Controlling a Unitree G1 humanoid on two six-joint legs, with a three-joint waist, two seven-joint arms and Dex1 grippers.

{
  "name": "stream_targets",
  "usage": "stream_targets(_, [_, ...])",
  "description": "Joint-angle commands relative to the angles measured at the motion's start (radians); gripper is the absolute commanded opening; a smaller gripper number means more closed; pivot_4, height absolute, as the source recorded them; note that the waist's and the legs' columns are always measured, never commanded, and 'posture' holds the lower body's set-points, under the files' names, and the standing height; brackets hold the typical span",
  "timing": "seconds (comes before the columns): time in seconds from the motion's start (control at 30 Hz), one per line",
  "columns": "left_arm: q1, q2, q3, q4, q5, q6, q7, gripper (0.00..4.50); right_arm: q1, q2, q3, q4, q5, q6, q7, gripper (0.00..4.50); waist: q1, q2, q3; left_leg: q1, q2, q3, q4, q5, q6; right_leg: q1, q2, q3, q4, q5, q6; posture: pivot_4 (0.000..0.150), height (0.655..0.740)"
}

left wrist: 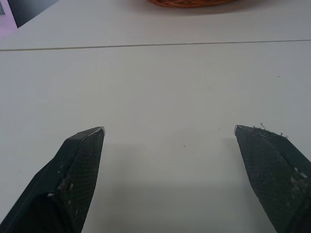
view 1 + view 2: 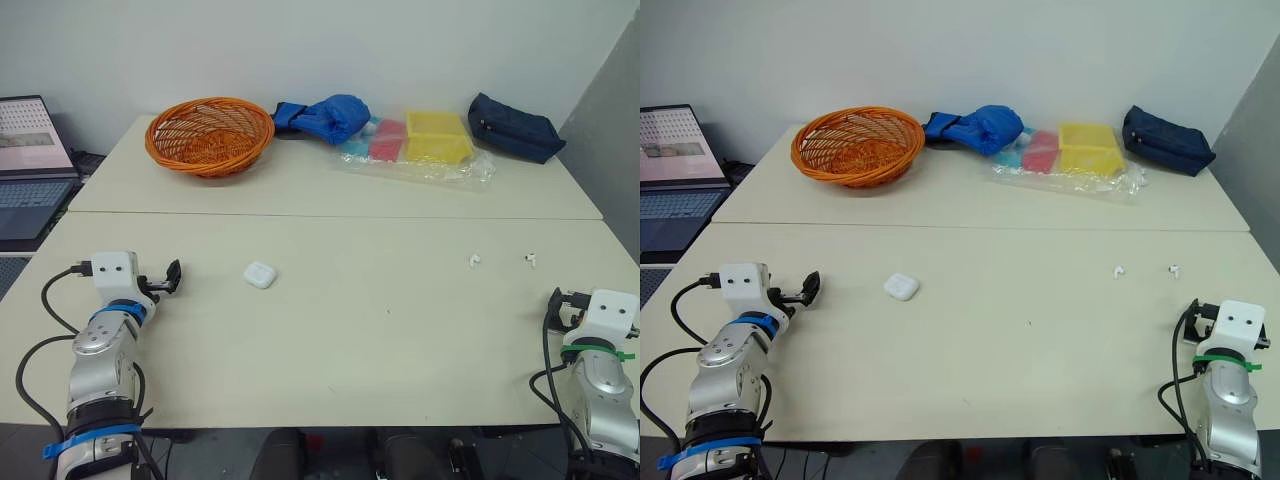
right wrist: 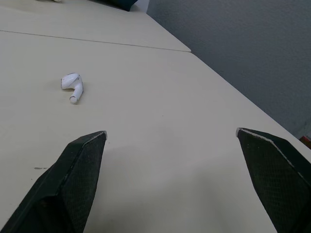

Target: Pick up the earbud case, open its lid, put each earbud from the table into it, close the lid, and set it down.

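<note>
Looks like square one, nothing grabbed yet. Taking the near table [image 2: 400,340] as a clock face, 12 pointing at the far wall.

Found the earbud case [image 2: 259,274] lying flat around 9 o'clock of the middle, lid apparently down, touching nothing else. Got the left gripper [image 2: 170,279] parked at 9 o'clock of that case, near but apart, fingers [image 1: 80,165] spread wide and holding nothing, just bare tabletop in the gap in the left wrist view. Same deal for the right gripper [image 3: 171,132] down at 4 o'clock by the table's edge: spread open, empty.

Spotted the two buds over at 2 to 3 o'clock: left earbud [image 2: 475,260] and right earbud [image 2: 530,259], near each other but not touching, both off toward 10 to 11 o'clock of the right gripper.

Reckon the step in hand is the pickup. Calls for swinging the left gripper toward 3 o'clock, straddling the case, closing gently and lifting. Worth going easy: small, smooth, rounded thing, probably slippery, likely to skate off if bumped by one finger first. After that, probably needs the right gripper for flipping the lid, so best to grip low and leave the lid's edge free.

Ignoring the clutter up at 12: orange basket [image 2: 209,133], blue cloth [image 2: 325,118], yellow box [image 2: 438,135], dark pouch [image 2: 515,127].
</note>
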Motion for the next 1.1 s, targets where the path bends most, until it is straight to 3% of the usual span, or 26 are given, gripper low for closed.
stream_targets(0.03, [-0.014,0.018,0.001,-0.029,0.005,-0.005,0.0,4.48,0.009,-0.009,-0.017,-0.045,0.0,-0.014,-0.012,4.5,0.0,0.0,0.0,0.0,0.0,0.0,0.0,0.0,0.0,0.0,0.0,0.0,0.0,0.0,0.0,0.15,0.74])
stream_targets(0.43, [-0.003,0.021,-0.014,-0.098,-0.016,0.021,-0.063,4.48,0.025,0.0,0.023,-0.107,-0.014,-0.002,-0.001,4.5,0.0,0.0,0.0,0.0,0.0,0.0,0.0,0.0,0.0,0.0,0.0,0.0,0.0,0.0,0.0,0.15,0.74])
stream_targets(0.67, [0.071,0.039,0.005,-0.261,-0.104,0.112,-0.167,4.48,0.011,-0.021,0.07,-0.139,-0.006,-0.007,0.049,4.5,-0.001,0.0,0.0,0.0,0.001,0.0,0.0,0.0,0.0,0.0,0.0,0.0,0.0,0.0,-0.001,0.15,0.74])
stream_targets(0.8, [0.133,0.066,-0.044,-0.43,-0.168,0.194,-0.28,4.48,-0.013,-0.048,0.134,-0.195,0.029,0.01,0.158,4.5,-0.002,0.0,0.0,0.0,0.001,0.0,0.0,0.0,0.0,0.0,0.0,0.0,0.0,0.0,-0.001,0.15,0.74])
stream_targets(0.9, [0.199,0.103,-0.097,-0.554,-0.183,0.232,-0.358,4.48,-0.075,-0.102,0.222,-0.234,0.108,0.062,0.348,4.5,-0.004,0.0,0.0,0.0,0.001,0.001,0.0,0.0,0.0,0.0,0.0,0.002,0.0,0.0,-0.001,0.15,0.74])
stream_targets(1.1, [0.227,0.076,-0.133,-0.595,-0.207,0.292,-0.36,4.48,-0.203,-0.195,0.353,-0.282,0.325,0.187,0.72,4.5,-0.001,0.001,0.0,0.001,0.003,-0.001,0.0,0.0,0.0,0.0,0.001,-0.001,0.0,-0.003,-0.004,0.15,0.74])
